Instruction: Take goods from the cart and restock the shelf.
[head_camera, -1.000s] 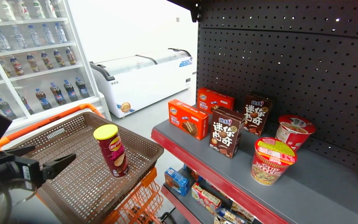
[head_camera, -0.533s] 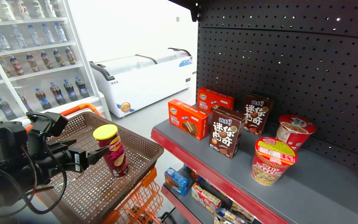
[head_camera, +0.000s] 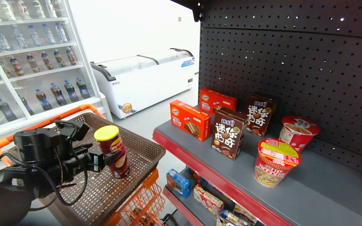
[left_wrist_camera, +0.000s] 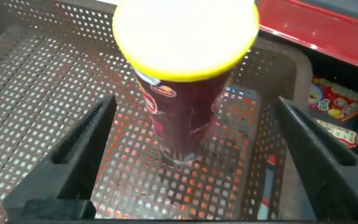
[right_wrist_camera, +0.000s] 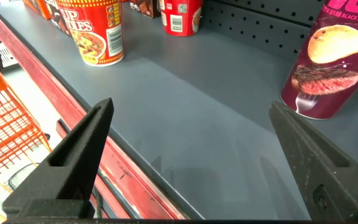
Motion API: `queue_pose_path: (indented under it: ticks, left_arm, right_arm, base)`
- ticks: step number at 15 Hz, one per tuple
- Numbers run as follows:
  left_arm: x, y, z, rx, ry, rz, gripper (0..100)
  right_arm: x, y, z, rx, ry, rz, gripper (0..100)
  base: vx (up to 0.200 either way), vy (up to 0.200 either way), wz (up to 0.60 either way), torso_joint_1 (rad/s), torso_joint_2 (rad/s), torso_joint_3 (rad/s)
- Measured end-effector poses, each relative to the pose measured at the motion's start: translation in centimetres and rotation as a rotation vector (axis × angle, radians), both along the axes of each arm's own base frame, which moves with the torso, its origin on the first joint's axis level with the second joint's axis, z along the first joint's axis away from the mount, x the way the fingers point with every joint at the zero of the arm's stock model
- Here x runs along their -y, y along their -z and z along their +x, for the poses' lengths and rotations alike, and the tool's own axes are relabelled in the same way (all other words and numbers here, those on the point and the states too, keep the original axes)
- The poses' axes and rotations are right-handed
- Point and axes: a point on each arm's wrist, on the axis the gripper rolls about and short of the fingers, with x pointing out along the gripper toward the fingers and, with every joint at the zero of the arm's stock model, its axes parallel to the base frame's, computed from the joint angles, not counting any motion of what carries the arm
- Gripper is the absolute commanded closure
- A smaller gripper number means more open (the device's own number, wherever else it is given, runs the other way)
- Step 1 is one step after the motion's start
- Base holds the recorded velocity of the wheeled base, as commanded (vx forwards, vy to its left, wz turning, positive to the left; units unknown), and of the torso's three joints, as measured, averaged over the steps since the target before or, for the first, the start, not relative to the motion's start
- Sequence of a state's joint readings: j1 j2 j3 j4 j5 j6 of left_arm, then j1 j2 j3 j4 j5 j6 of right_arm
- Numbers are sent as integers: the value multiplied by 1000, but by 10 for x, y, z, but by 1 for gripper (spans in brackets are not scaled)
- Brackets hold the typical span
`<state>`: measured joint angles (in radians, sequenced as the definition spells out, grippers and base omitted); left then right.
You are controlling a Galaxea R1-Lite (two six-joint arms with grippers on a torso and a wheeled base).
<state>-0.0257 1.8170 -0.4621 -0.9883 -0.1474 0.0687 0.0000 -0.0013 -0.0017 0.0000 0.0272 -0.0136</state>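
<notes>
Squeezing the chip can (head_camera: 115,145) mid-body, below its lid (head_camera: 106,132), should keep it from tipping. It stands upright in the cart's brown basket (head_camera: 143,147), between the spread, empty fingers of the left gripper (left_wrist_camera: 194,106); centre them, close gently, then lift straight up.

A brown basket (head_camera: 151,150) stands with low walls and an open top. One can (head_camera: 113,152) stands upright inside it, with bare mesh floor all round. The left gripper (left_wrist_camera: 196,104) straddles the can, fingers spread wide, with a gap on each side. On the shelf (head_camera: 309,194), boxes (head_camera: 228,133) and two cups (head_camera: 275,163) crowd the left end and the back. The grey surface in front of the cups and to their right lies bare, as far as a second can (right_wrist_camera: 331,62) farther right.
</notes>
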Motion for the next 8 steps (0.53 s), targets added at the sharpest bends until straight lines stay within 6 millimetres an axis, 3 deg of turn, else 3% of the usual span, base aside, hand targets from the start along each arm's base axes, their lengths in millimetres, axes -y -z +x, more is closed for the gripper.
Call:
queue_pose_path:
  ticks: [8]
  left_arm:
    - [-2, 33, 32, -35, 31, 4, 0]
  right_arm:
    - [0, 0, 0, 0, 0, 0, 0]
  base:
    - [0, 0, 0, 0, 0, 0]
